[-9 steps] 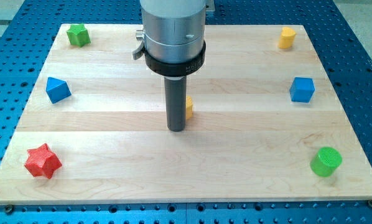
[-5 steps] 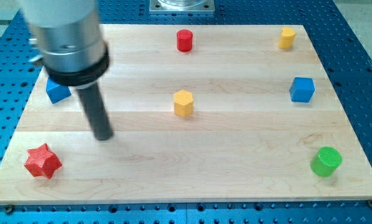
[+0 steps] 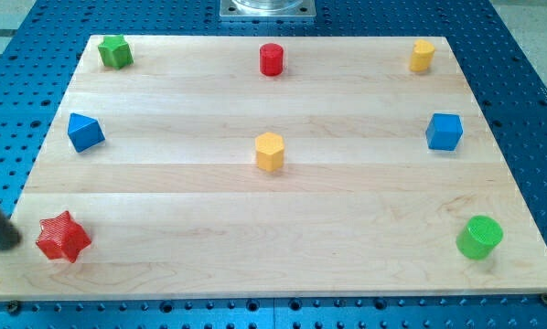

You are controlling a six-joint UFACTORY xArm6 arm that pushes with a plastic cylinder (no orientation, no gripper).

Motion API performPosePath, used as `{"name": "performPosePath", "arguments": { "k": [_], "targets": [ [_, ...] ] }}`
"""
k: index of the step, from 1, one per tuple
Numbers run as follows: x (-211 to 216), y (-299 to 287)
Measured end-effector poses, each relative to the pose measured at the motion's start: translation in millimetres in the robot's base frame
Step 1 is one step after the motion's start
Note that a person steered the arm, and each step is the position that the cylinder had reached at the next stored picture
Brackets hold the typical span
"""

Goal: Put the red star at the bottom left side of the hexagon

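Observation:
The red star (image 3: 62, 238) lies near the bottom left corner of the wooden board (image 3: 347, 219). The yellow hexagon (image 3: 270, 151) stands at the board's middle, far to the star's upper right. My tip (image 3: 6, 245) shows at the view's left edge, at the board's left border, just left of the red star and a small gap from it. Most of the rod is out of the view.
A green star (image 3: 115, 51) is at the top left, a blue triangular block (image 3: 84, 132) at the left, a red cylinder (image 3: 272, 58) at top centre, a yellow block (image 3: 423, 55) top right, a blue cube (image 3: 445, 131) right, a green cylinder (image 3: 479, 237) bottom right.
The rod has swept from the board's middle, beside the hexagon, to the lower left, ending just left of the red star. No block has moved.

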State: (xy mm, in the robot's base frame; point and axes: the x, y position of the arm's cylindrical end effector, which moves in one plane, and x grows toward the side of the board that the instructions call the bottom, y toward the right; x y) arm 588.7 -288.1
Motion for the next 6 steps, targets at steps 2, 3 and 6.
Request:
{"name": "performPosePath", "arguments": {
  "k": [2, 3, 6],
  "targets": [
    [0.2, 56.0],
    [-29.4, 89.0],
    [-74.6, 113.3]
  ]
}}
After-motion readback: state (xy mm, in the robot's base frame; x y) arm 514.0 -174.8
